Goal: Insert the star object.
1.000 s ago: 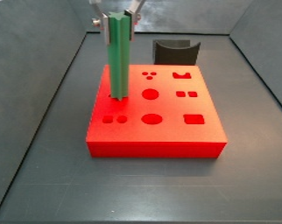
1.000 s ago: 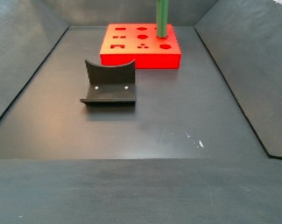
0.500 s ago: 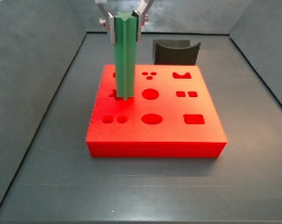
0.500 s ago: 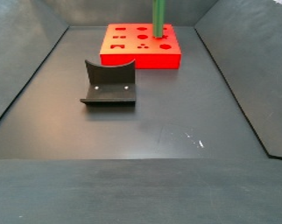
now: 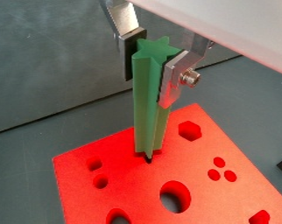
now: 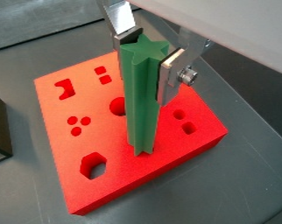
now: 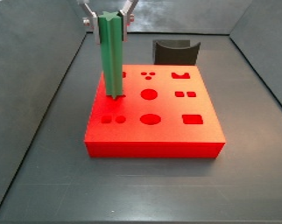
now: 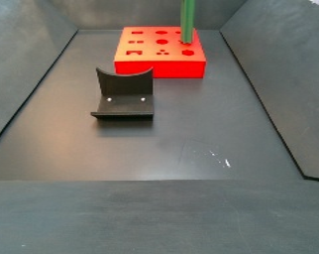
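Observation:
The star object is a long green ridged bar, held upright in my gripper, which is shut on its top end. Both wrist views show the star-shaped top clamped between the silver fingers. The bar's lower end meets the top of the red block near one edge, among its shaped holes. I cannot tell whether the tip has gone into a hole. In a side view the bar rises out of frame over the block, so the gripper is hidden there.
A dark grey curved holder stands behind the red block; in a side view it sits nearer the camera on the dark floor. Grey sloping walls enclose the floor on the sides.
My gripper has shifted the green bar sideways over the red block, first one way, then back past its starting place. The bar stays upright and held.

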You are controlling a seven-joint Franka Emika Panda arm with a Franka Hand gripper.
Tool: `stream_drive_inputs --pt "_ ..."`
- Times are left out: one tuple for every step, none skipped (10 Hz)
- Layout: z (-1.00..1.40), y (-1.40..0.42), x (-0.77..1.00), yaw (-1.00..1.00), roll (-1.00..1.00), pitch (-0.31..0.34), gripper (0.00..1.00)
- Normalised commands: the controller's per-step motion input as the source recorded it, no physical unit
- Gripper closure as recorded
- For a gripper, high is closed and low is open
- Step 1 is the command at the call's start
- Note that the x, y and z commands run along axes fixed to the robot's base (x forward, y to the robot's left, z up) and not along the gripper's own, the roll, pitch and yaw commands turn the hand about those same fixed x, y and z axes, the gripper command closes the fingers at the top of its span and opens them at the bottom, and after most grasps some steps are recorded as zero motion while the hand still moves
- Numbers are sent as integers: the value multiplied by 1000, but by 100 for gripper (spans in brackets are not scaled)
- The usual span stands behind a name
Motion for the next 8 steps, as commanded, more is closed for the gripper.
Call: stream_drive_inputs --pt "0 -51 143 0 23 0 100" --pt "-26 -60 217 -71 30 7 100" --pt "0 -46 129 -151 9 0 100" --pt "-60 0 80 -163 31 0 100" --pt "-106 0 0 -140 51 9 100" --pt "-140 0 0 -131 41 0 100" --pt "-94 0 26 -106 16 0 100" --pt "-169 -20 83 -106 0 0 100"
